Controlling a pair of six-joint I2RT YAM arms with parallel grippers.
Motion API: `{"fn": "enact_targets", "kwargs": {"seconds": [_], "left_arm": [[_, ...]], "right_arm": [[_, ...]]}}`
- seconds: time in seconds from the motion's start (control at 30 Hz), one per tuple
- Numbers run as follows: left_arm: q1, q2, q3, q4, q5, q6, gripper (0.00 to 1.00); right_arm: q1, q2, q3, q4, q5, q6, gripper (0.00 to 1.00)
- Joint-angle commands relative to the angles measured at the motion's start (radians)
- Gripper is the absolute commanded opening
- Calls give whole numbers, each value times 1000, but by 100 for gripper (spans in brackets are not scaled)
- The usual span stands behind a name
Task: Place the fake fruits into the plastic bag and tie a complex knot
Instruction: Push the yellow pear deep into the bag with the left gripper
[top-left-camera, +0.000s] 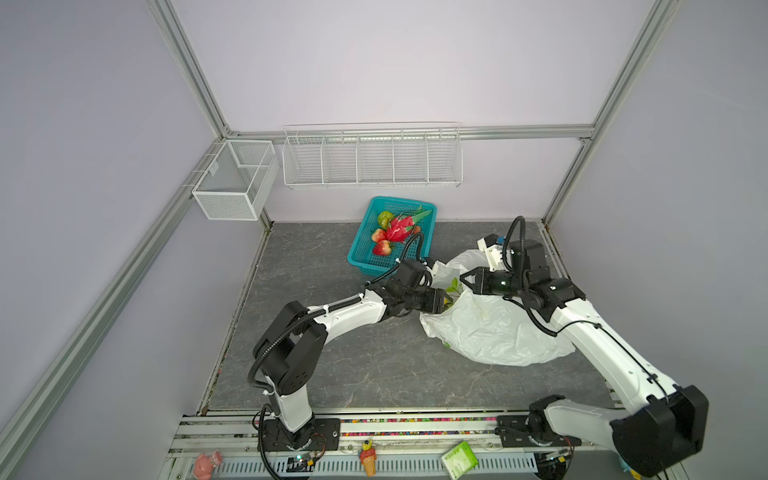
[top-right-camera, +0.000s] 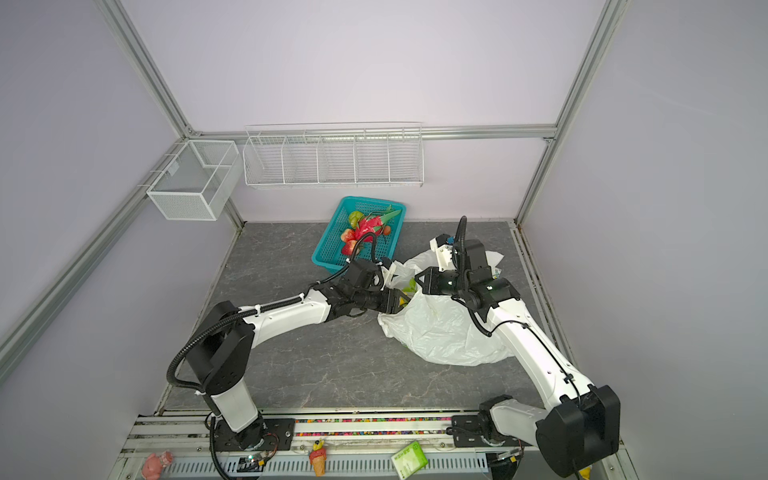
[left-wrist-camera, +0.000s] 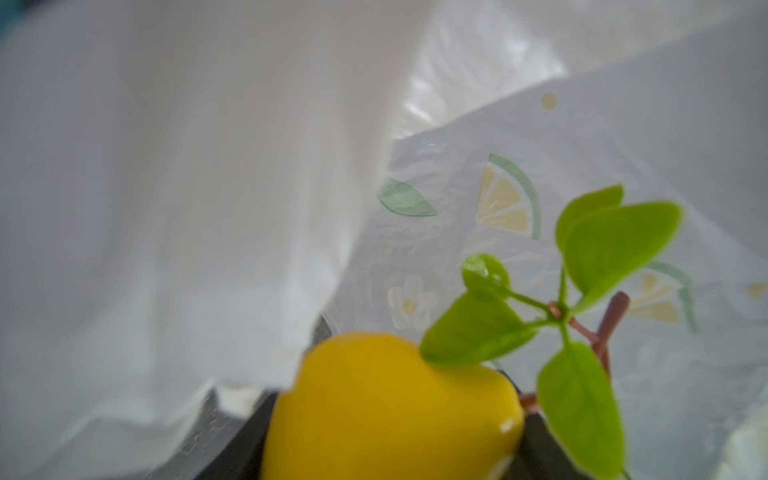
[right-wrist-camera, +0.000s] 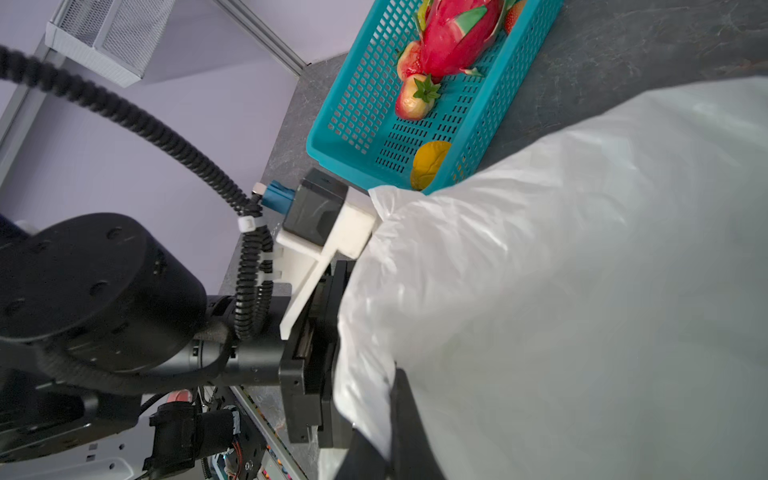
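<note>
My left gripper (top-left-camera: 446, 300) (top-right-camera: 404, 300) is shut on a yellow lemon (left-wrist-camera: 390, 411) with a sprig of green leaves (left-wrist-camera: 615, 245), right at the mouth of the plastic bag (top-left-camera: 490, 328) (top-right-camera: 440, 332). The bag's printed inner wall fills the left wrist view. My right gripper (top-left-camera: 462, 279) (right-wrist-camera: 388, 436) is shut on the bag's upper edge and holds it raised above the lemon. The teal basket (top-left-camera: 365, 257) (right-wrist-camera: 332, 149) holds a dragon fruit (top-left-camera: 400, 228) (right-wrist-camera: 453, 37), strawberries (top-left-camera: 382, 248) (right-wrist-camera: 413, 99), a green fruit (top-left-camera: 384, 216) and an orange (right-wrist-camera: 430, 164).
Two white wire racks (top-left-camera: 370, 158) (top-left-camera: 232, 178) hang on the back and left walls. On the front rail lie a pink figurine (top-left-camera: 205, 463), an ice-cream cone figurine (top-left-camera: 368, 457) and a green packet (top-left-camera: 459, 459). The basket stands just behind my left wrist.
</note>
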Motion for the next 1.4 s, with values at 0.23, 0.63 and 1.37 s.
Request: {"fn": "enact_targets", "kwargs": {"seconds": [0.23, 0.63, 1.37], "left_arm": [[-7, -149, -225, 181, -111, 10, 46], [-81, -187, -259, 223, -197, 166, 46], [-160, -185, -224, 216, -433, 501, 45]], "right_arm": [[7, -68, -48, 168, 113, 234, 7], [76, -46, -92, 246, 137, 341, 7], [42, -32, -104, 313, 3, 442, 6]]}}
